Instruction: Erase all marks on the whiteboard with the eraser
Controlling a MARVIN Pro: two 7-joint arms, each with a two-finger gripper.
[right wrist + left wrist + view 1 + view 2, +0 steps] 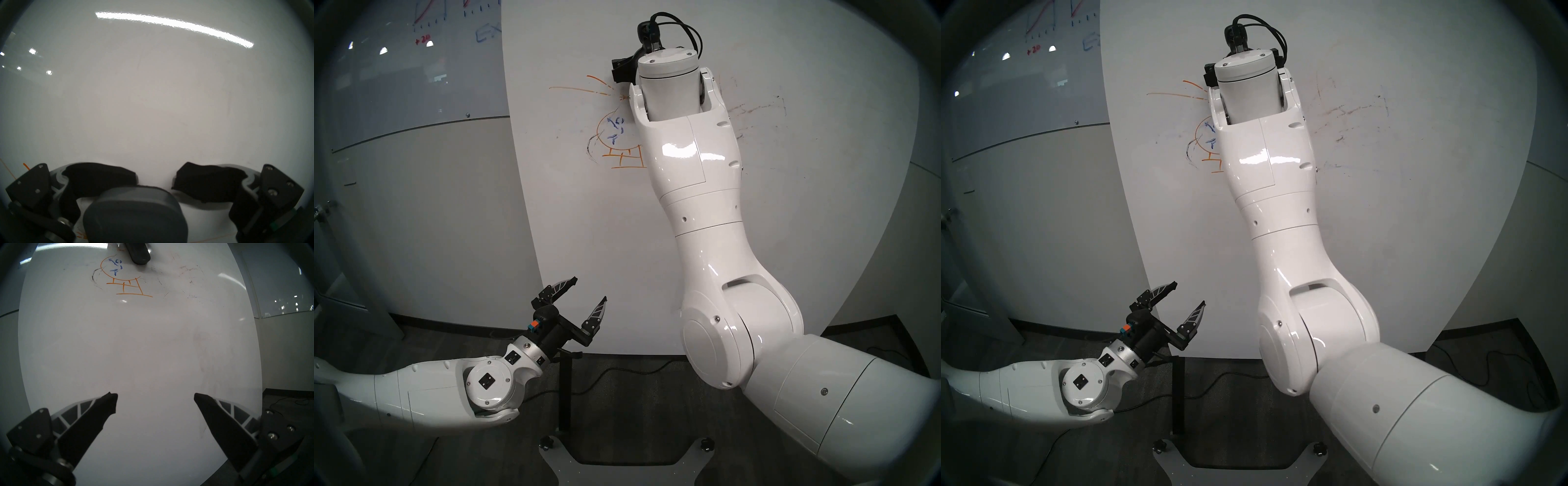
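The whiteboard (585, 220) stands upright ahead of me. On it are an orange helicopter drawing (619, 146), a small blue figure (616, 127), a black scribble (590, 149) and faint reddish smudges (751, 110). My right arm reaches up to the board's upper middle, and its wrist hides most of its gripper in the head views. In the right wrist view the right gripper (155, 179) is open, fingertips bent against the board. The dark grey eraser (134, 215) lies between the fingers, with bare board showing on both sides. My left gripper (590, 288) hangs open and empty, low before the board.
A grey glass board (398, 78) with graph lines and "+20" hangs on the wall at the left. Below the whiteboard are its black post (565, 390), a grey stand base (605, 454) and cables on the dark floor (619, 376).
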